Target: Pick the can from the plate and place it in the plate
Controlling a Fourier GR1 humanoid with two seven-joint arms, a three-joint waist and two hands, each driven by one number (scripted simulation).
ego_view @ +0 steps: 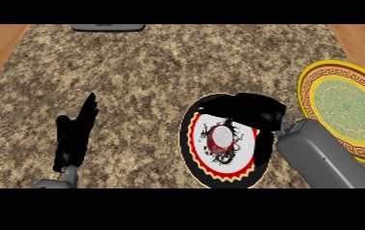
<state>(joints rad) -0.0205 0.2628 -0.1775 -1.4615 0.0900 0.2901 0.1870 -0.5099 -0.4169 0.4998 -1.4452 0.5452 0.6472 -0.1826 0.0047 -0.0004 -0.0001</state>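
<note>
Speckled granite counter (164, 74) with wood edging at both sides; a grey object (108, 27) sits at 11 o'clock. Two plates: a black-rimmed plate (196, 164) at 5 o'clock holding one can (222, 138), and a yellow plate (335, 103) at 3 o'clock. The right hand (253, 109) arches over the can; whether it grips cannot be told. The left hand (75, 135), at 8 o'clock, shows straight fingers.

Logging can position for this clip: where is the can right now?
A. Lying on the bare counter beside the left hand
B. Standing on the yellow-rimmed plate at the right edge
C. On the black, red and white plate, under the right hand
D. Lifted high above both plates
C: the can sits on the black, red and white plate, with the right hand over that plate's far side.
</note>
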